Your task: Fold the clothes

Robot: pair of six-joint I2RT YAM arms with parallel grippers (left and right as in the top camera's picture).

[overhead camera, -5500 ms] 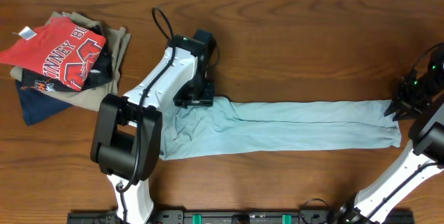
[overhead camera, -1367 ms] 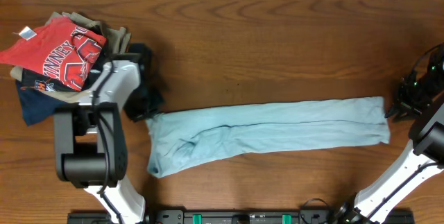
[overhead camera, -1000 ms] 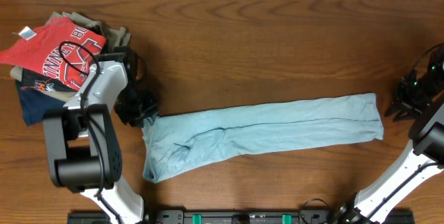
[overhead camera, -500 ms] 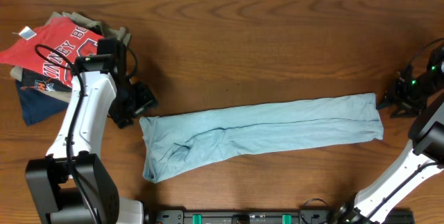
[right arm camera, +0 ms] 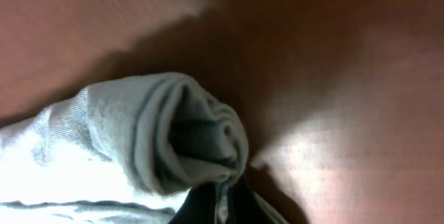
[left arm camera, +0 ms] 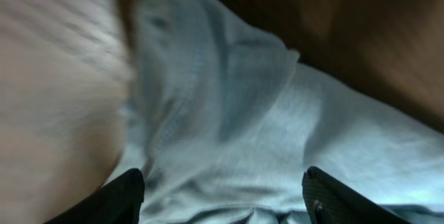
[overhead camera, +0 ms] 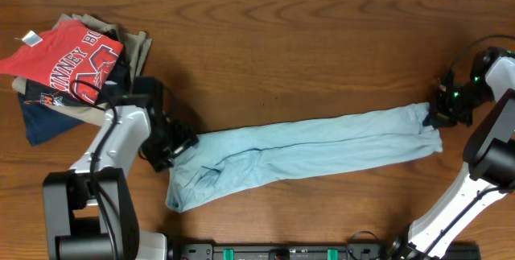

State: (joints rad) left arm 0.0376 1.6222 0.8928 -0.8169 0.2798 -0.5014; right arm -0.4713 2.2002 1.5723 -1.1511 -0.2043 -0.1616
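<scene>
On the wooden table (overhead camera: 322, 43), the right tool (overhead camera: 439, 115) pinches the T-shirt (overhead camera: 322, 142).

1. In the left wrist view, the left side is smeared by blur, and the surface there cannot be identified.
2. Only the tips of the left gripper (left arm camera: 222, 207) are seen; the rest is cut off by the bottom edge.
3. The thin pale blue-grey T-shirt (left arm camera: 277, 134) is cropped at the right and bottom edges.
4. The right gripper (right arm camera: 218, 207) is largely cut off below the bunched fabric.
5. The white lettering on the red shirt (overhead camera: 72, 55) is partly hidden by folds.
</scene>
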